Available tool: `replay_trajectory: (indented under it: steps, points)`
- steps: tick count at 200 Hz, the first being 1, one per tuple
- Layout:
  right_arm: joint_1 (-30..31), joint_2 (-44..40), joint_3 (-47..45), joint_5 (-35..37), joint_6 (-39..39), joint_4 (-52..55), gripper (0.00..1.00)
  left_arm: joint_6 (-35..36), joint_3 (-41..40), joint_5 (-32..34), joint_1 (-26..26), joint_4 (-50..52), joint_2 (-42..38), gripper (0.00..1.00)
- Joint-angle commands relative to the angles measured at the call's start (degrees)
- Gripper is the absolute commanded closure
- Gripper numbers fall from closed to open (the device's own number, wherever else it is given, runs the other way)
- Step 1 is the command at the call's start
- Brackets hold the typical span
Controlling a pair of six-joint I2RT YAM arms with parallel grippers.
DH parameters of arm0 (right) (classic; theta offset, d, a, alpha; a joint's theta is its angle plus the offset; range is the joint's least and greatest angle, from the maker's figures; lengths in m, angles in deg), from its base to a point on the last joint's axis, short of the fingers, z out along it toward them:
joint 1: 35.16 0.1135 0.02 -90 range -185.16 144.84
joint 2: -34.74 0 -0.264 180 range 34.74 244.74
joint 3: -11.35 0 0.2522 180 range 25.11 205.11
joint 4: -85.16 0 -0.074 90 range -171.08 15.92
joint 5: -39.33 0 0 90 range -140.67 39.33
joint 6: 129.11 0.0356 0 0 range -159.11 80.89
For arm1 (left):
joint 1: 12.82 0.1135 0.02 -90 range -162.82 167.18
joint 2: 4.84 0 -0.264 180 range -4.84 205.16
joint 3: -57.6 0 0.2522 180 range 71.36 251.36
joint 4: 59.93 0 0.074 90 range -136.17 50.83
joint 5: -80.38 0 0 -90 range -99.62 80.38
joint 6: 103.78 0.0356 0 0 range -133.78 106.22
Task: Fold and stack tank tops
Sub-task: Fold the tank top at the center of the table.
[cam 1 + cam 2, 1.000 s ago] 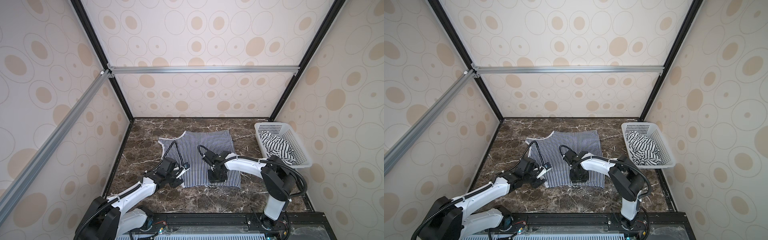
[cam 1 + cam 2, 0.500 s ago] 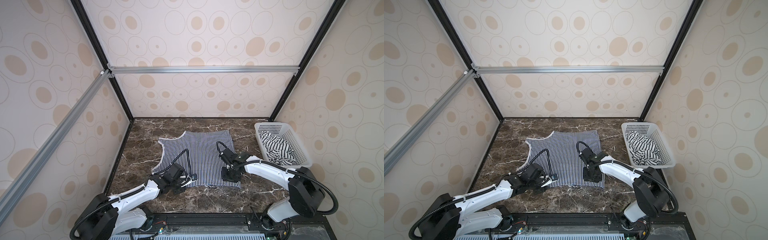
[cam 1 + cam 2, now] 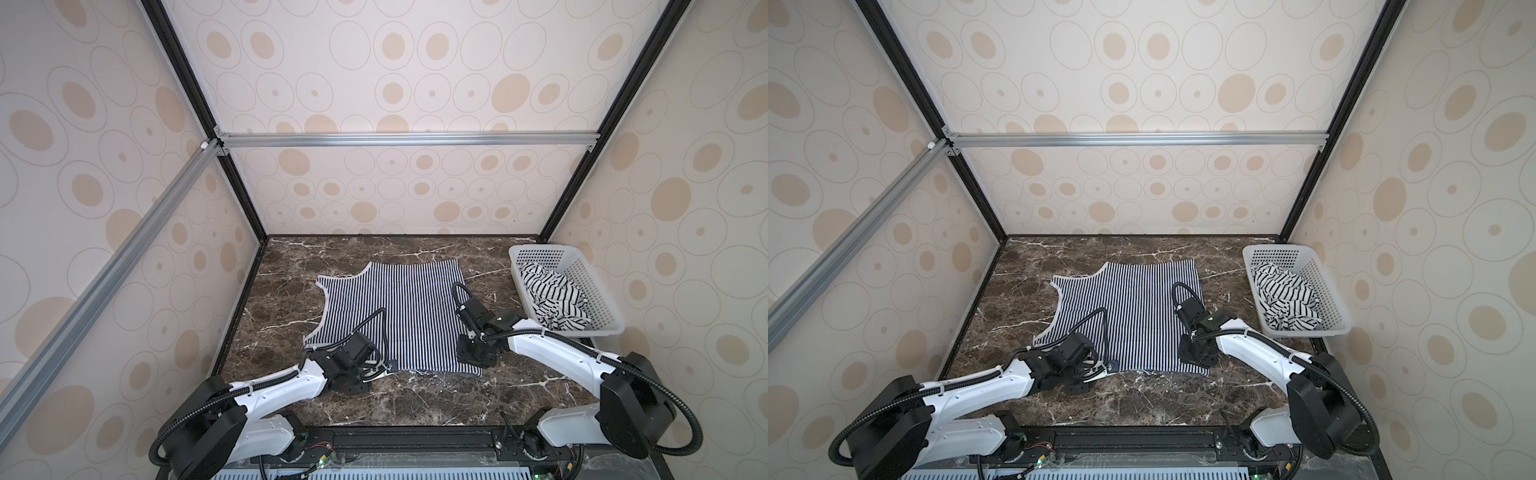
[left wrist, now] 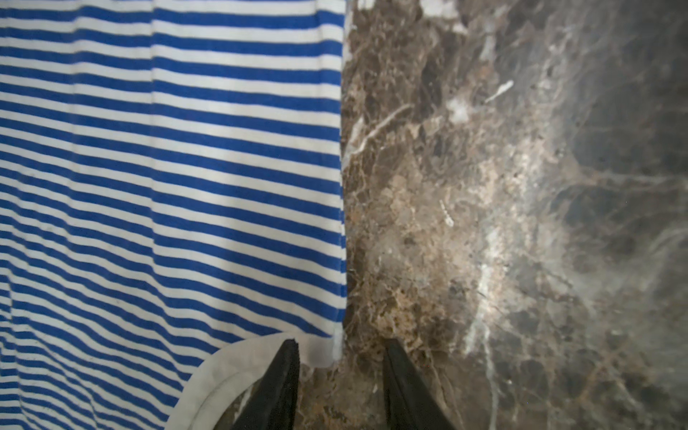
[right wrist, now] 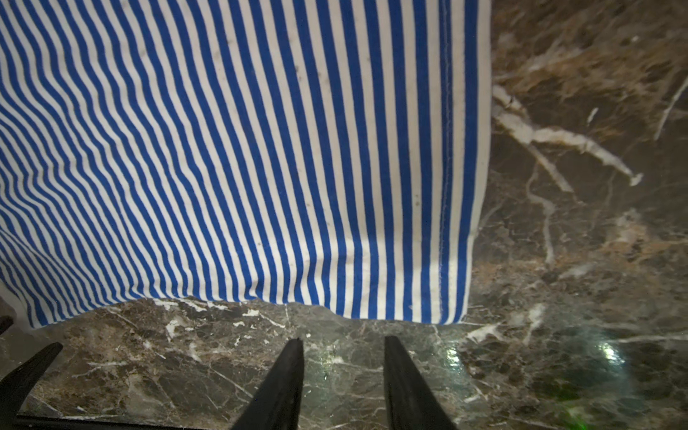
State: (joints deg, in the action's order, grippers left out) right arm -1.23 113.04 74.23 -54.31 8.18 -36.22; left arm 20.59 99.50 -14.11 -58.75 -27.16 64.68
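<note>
My left jaws stand partly open, low over the counter (image 3: 415, 399) at the near left corner of the finely striped top (image 3: 399, 316). That top lies spread flat in the middle of the counter in both top views, its curved white-trimmed armhole side toward my left arm (image 3: 282, 386) and its straight hem side toward my right arm (image 3: 548, 349). From my left wrist, the corner of the top (image 4: 167, 167) where the white trim (image 4: 208, 376) ends sits right at my fingertips (image 4: 283, 376). One tip overlaps the trim and the other is over bare stone, with a clear gap between them, so I see no cloth pinched. My right jaws are parted about as wide and hold nothing. From my right wrist they hover over bare counter (image 5: 558, 335), just short of the near edge of the top (image 5: 242, 149) and close to its stitched hem corner (image 5: 450, 312). The other top (image 3: 552, 295), white with wider black stripes, lies crumpled in the white basket (image 3: 602, 303) at the far right of the counter, well apart from my left arm but close by my right forearm.
</note>
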Motion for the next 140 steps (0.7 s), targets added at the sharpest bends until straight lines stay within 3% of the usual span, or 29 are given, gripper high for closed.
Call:
replay_trajectory:
  steps: [1, 140]
  points:
    - [-0.61, -0.80, -0.85, 0.12, 0.50, 0.72, 0.62, 2.20, 1.13, -0.09, -0.65, 1.13, 0.77, 0.62]
    - [-2.79, -2.38, -4.11, -0.93, -0.09, -0.93, 0.62, 3.25, 2.09, 3.10, -0.85, 0.60, 7.13, 0.71]
